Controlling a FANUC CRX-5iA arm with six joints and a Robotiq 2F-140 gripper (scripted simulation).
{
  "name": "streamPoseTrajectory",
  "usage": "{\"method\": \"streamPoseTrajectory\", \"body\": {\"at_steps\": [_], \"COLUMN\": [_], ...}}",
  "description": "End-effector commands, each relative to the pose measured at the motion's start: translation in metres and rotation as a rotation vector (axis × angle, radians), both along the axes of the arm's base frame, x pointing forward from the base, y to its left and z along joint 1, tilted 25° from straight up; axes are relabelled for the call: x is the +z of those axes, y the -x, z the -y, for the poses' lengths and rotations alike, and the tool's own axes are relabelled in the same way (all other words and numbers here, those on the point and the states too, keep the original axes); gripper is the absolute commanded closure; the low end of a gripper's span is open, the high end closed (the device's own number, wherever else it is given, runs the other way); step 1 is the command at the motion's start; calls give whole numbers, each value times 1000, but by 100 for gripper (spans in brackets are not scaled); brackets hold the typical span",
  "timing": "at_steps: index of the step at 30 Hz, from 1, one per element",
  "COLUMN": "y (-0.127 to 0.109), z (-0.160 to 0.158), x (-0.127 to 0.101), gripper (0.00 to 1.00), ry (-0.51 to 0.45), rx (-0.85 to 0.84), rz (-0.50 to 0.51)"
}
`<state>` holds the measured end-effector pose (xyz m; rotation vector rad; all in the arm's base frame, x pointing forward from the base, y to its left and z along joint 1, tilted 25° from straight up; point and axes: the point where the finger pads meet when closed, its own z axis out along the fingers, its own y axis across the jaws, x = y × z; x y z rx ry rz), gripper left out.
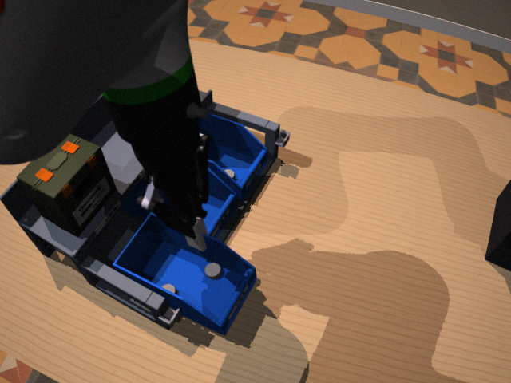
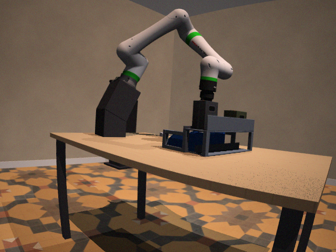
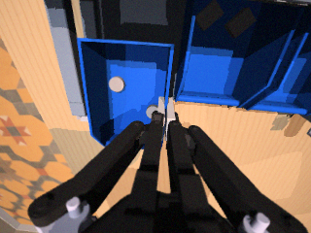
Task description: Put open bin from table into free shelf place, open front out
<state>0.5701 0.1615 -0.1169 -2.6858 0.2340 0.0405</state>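
Note:
The blue bin (image 1: 185,276) (image 3: 131,73) is at the left end of the row, open front out. Two pale round parts lie in it. My gripper (image 1: 198,237) (image 3: 164,106) is shut on its right side wall, towards the front. The bin looks raised above the shelf (image 1: 124,280) (image 3: 65,63) (image 2: 230,124), and its front reaches farther out than its neighbours' fronts. Its underside and the lip below it are hidden. The middle bin (image 1: 216,202) (image 3: 206,73) and the right bin (image 1: 235,152) (image 3: 296,92) stand in the row, open fronts out.
A green box (image 1: 61,164) (image 2: 234,114) with orange latches stands on the shelf's upper board (image 1: 119,152), behind the left bin. A grey side rail runs close along the held bin's left side. The middle bin is close on its right. The robot base (image 2: 111,119) stands beyond the shelf's front.

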Motion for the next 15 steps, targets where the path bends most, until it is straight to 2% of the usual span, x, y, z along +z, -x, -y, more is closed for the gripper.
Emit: {"method": "streamPoseTrajectory", "body": {"at_steps": [1,15], "y": [-3,-9], "z": [1,2], "x": [0,0], "gripper": [100,100], "ry": [1,2], "rx": [-1,-5], "rz": [3,10]}}
